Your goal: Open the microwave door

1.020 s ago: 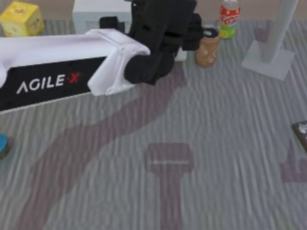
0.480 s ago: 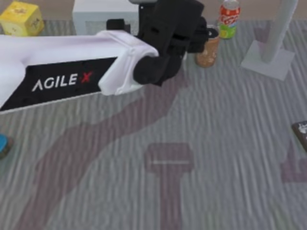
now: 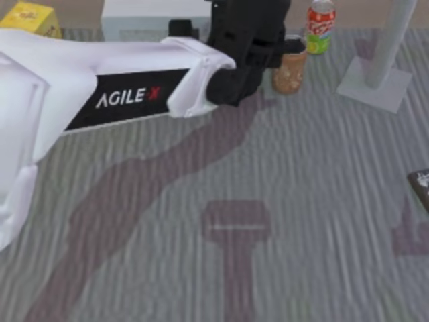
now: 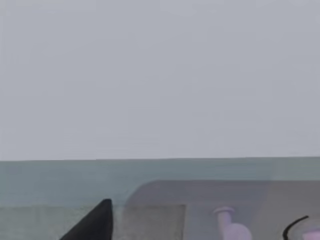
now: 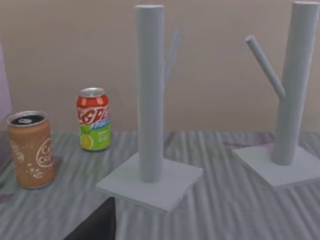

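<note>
Microwave door, the wide flat pale grey-white panel on the boxy pale grey-white microwave point(image 3: 151, 13), sits at the far edge of the table, left of centre in the top view; only the oven's top shows there, so whether the door has begun to swing I cannot tell. Left gripper point(image 3: 251, 30), black and two-fingered, is pressed up against the microwave's right end, and its fingers are hidden under the wrist, so I cannot tell their spread. Its wrist camera faces a plain pale surface at close range, one dark fingertip point(image 4: 95, 222) showing at the frame edge. Just beside the wrist stands a brown soda can point(image 3: 289, 64), with a red-and-green soda can point(image 3: 320, 25) behind it and a grey post stand point(image 3: 382, 64) farther right. Risk, as I judge it: swinging outward, the wrist could knock the brown can over, or the fingers could slip off the door edge. Right gripper point(image 5: 95, 225) stays parked off to the right
</note>
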### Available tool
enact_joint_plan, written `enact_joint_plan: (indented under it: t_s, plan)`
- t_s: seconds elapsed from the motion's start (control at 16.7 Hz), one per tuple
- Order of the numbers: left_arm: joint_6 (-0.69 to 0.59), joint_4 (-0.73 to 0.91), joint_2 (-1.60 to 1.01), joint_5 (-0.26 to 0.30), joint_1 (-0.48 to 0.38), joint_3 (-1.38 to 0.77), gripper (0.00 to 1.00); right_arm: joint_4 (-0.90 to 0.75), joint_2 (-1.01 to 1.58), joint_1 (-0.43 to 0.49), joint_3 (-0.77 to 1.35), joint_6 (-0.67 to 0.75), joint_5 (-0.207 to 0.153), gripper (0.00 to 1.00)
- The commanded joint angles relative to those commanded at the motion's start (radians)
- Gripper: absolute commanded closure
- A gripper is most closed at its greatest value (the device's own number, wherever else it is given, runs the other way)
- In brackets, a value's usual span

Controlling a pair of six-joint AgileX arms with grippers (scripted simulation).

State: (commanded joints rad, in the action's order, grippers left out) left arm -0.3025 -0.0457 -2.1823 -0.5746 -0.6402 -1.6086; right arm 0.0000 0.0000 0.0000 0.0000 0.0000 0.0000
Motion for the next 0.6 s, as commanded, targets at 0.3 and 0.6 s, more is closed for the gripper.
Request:
enact_joint_plan:
  t_s: [0.3,0.6]
  plan:
    - [0.001,0.000,-0.002,0.001,0.001,-0.002,0.08,0.000,0.000,0.000,0.000,0.000,0.000,0.00]
    - [0.001,0.000,-0.002,0.001,0.001,-0.002,0.45,0.000,0.000,0.000,0.000,0.000,0.000,0.00]
